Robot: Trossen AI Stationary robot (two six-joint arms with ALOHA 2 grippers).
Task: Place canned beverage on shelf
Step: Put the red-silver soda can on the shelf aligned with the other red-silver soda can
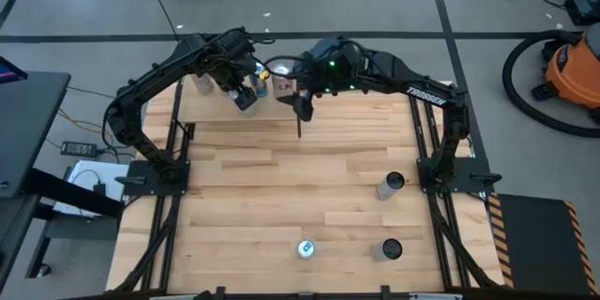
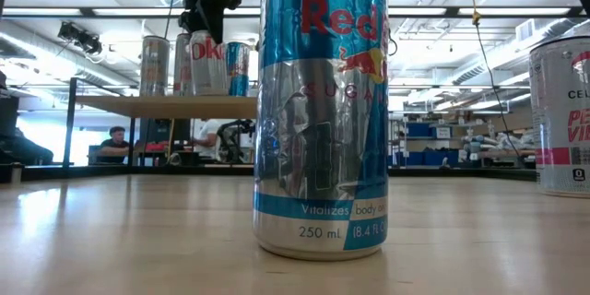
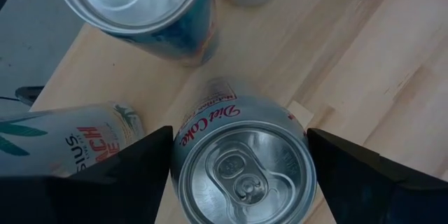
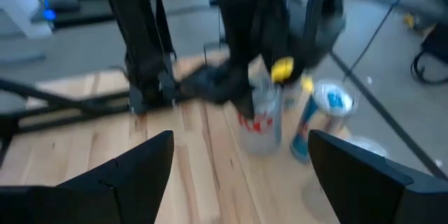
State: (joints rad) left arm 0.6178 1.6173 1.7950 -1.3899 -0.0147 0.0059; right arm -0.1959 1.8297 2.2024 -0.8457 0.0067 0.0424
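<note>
Both arms reach to the far edge of the table [image 1: 281,187], over the shelf [image 2: 166,106]. The left gripper [image 3: 241,164] points straight down on a Diet Coke can [image 3: 241,175], its two dark fingers [image 3: 129,161] flanking the can on opposite sides; the jaws stand wide, and whether the pads press the can wall cannot be told. In the low view this can [image 2: 205,60] stands upright on the shelf beneath the gripper, between a silver can [image 2: 154,64] and a blue can [image 2: 238,67]. The left wrist view shows the Diet Coke's bright aluminium lid with pull tab, a blue-tabbed can top [image 3: 133,0] just beyond it, and a pale can printed with leaves [image 3: 66,136] beside it. The right gripper [image 4: 241,157] hovers nearby, jaws wide and empty, facing the left gripper and the cans. The shelf is a pale-wood panel on thin black rods. The table is planked light wood; three more cans stand on its near part, among them a tall blue-and-silver Red Bull can [image 2: 323,111].
</note>
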